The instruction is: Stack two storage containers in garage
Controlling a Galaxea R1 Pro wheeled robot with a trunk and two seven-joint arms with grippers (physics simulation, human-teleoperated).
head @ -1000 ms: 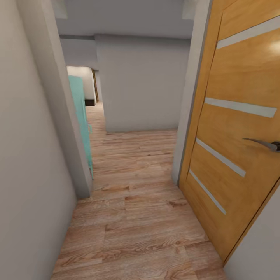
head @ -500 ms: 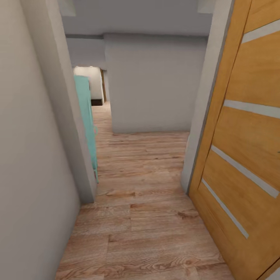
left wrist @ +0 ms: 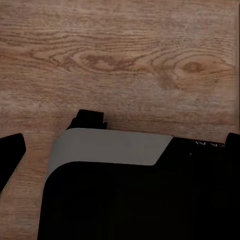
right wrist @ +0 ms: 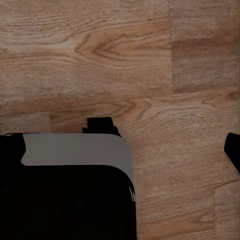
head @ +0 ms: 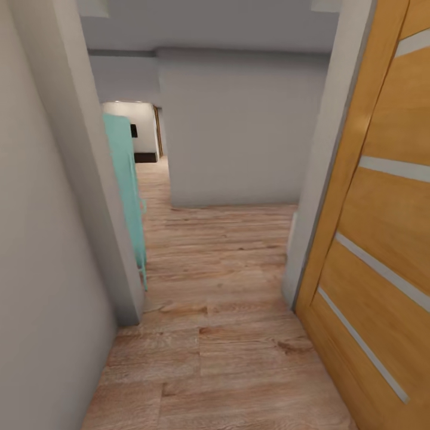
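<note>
The two storage containers are out of view; I am in a narrow corridor with a light wood-plank floor (head: 227, 334). In the left wrist view my left gripper (left wrist: 120, 147) hangs over the planks. Its dark fingertips (left wrist: 10, 155) sit far apart at the picture's edges with nothing between them, so it is open. My right gripper (right wrist: 120, 147) is the same in the right wrist view, one fingertip (right wrist: 233, 150) showing at each side edge, nothing held. My black and grey base (left wrist: 125, 200) shows under both grippers.
An open honey-coloured door (head: 382, 209) with pale stripes stands close on my right. A pale grey wall corner (head: 89, 179) juts in at the left, with a teal panel (head: 125, 179) just behind it. A grey wall (head: 239, 131) faces me; the passage (head: 149, 173) continues at its left.
The whole head view has shifted: I have rolled forward down the corridor. The wooden door looms larger and its handle has left the picture. The grippers hold nothing throughout.
</note>
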